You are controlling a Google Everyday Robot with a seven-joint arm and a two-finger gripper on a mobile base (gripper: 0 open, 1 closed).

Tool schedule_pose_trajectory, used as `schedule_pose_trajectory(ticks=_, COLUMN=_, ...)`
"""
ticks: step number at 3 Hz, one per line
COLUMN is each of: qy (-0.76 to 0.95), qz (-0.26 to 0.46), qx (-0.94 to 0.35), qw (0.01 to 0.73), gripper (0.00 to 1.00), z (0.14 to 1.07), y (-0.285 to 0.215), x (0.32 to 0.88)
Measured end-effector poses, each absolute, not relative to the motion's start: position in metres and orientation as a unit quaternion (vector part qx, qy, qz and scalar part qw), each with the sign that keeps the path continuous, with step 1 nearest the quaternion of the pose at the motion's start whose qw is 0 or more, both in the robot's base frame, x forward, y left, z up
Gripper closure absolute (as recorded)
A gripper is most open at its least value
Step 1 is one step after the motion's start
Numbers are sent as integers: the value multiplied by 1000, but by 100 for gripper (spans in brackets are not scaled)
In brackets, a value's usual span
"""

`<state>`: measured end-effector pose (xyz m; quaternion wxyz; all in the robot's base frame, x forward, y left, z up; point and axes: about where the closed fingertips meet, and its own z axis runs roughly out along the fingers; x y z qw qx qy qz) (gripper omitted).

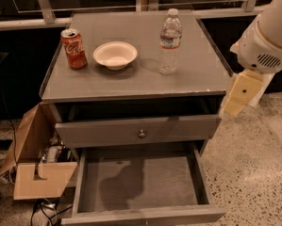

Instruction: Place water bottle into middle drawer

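Observation:
The water bottle [170, 41], clear with a white cap and a red-and-white label, stands upright on the right half of the grey cabinet top [187, 76]. Below, the middle drawer [145, 182] is pulled far out, its flat grey floor bare. My gripper [238, 95], a tan piece under the white arm, hangs off the cabinet's right front corner, higher than the top's edge and well right of the bottle. It holds nothing that I can see.
A red Coca-Cola can [73, 48] and a white bowl [115, 54] sit left of the bottle. The knobbed drawer front [141, 132] above stands slightly out. An open cardboard box [34, 159] and cables lie on the floor at left. Speckled floor spreads right.

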<state>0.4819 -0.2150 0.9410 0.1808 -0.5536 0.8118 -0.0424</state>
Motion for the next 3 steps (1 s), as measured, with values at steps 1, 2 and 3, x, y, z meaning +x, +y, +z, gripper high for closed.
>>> schedule_pose_trajectory(ticks=1, qy=812, qz=-43, qx=-552, qw=182, gripper=0, z=941, y=-215, x=483)
schedule_pose_trajectory(ticks=2, qy=810, qz=-32, qx=-553, qw=193, gripper=0, z=940, y=-212, x=484)
schedule_pose_trajectory(ticks=3, qy=814, qz=-6, qx=-535, qw=228, gripper=0, z=928, y=-196, x=509)
